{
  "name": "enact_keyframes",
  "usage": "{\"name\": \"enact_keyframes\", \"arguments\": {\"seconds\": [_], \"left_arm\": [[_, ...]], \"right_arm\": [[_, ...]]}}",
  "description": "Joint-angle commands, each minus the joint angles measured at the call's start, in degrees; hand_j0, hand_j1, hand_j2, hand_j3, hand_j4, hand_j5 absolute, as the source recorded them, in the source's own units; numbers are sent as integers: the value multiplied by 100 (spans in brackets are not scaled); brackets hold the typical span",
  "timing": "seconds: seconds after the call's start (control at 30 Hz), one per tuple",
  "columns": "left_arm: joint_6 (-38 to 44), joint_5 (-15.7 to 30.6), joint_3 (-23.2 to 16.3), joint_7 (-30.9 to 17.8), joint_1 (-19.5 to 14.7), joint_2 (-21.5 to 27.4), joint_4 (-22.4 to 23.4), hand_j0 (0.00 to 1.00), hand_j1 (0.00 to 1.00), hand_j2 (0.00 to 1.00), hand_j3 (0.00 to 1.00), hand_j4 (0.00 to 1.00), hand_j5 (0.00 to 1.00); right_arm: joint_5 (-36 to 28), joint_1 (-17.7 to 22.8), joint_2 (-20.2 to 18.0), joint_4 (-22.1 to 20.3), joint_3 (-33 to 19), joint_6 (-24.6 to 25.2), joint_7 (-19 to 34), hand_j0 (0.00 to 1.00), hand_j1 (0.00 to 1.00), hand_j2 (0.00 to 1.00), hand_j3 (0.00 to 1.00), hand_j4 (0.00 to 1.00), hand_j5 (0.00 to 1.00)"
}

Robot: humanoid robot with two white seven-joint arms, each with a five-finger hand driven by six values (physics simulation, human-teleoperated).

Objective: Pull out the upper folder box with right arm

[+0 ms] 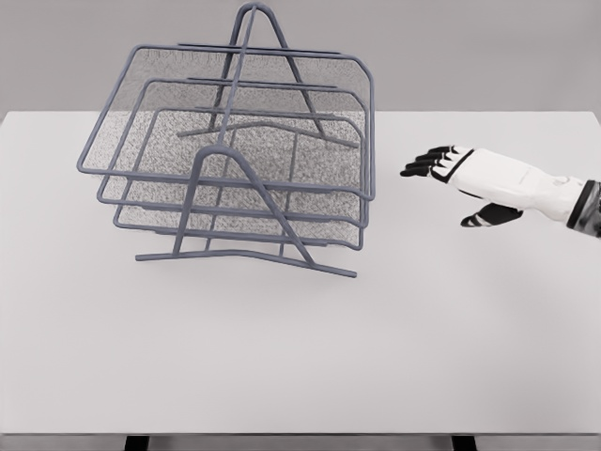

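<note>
A: I've got the grey three-tier wire-mesh tray rack [235,169] standing left of centre on the white surface [300,357]; its upper mesh tray [246,80] sits fully in.

B: And the white right hand [465,183]?

A: It's right of the rack, apart from it, black fingers [424,165] spread toward it and holding nothing. The forearm is cut off at the frame edge.
</note>
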Motion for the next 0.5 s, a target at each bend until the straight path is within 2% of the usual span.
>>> {"name": "enact_keyframes", "arguments": {"seconds": [0.0,0.03,0.07,0.17,0.3,0.4,0.47], "left_arm": [[7,-5,-2,-1,0,0,2,100,100,100,100,100,100],[-2,-5,-2,-1,0,0,-7,100,100,100,100,100,100],[-2,3,-2,-1,0,0,2,100,100,100,100,100,100],[7,3,-2,-1,0,0,2,100,100,100,100,100,100],[-2,-5,-2,-1,0,0,2,100,100,100,100,100,100],[7,-5,-2,-1,0,0,2,100,100,100,100,100,100],[7,-5,-2,-1,0,0,2,100,100,100,100,100,100]], "right_arm": [[-16,-18,12,11,74,-14,8,100,100,100,100,100,100],[10,-202,12,2,100,-69,95,100,100,100,100,100,100],[352,-360,21,-7,91,-69,175,100,100,100,100,100,100],[827,-641,241,-95,100,-69,166,100,100,100,100,100,100],[1240,-1274,926,-104,232,-69,166,100,100,100,100,100,100],[1240,-1433,1208,-104,232,-69,157,100,100,100,100,100,100],[1258,-1450,1436,-104,443,-69,157,100,100,100,100,100,100]]}}
